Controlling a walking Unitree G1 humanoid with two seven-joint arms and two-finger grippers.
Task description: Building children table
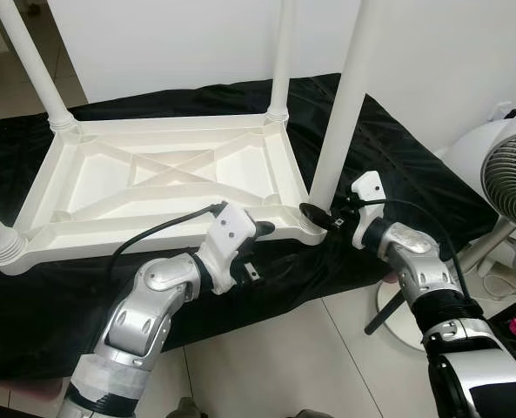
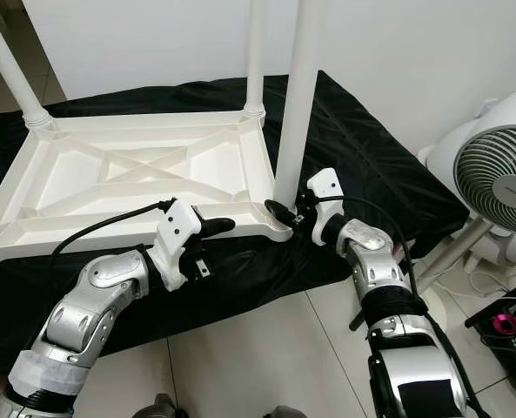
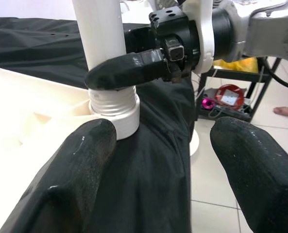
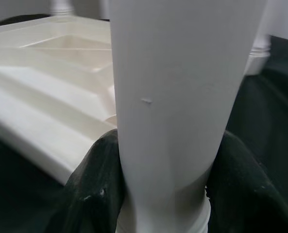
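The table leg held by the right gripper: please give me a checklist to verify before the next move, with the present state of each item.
1. Right gripper closed around the table leg near its base: ok; the fingers press on both sides of it.
2. Leg seated in the corner socket of the tabletop: cannot tell; thread rings show above the socket.
3. Leg upright: ok, roughly vertical.
4. Left gripper free of the leg: ok; open and holding nothing, beside the tabletop's edge.
5. Tabletop flat, upside down on the black cloth: ok.
6. Fan clear of the right arm: cannot tell; it stands close by.
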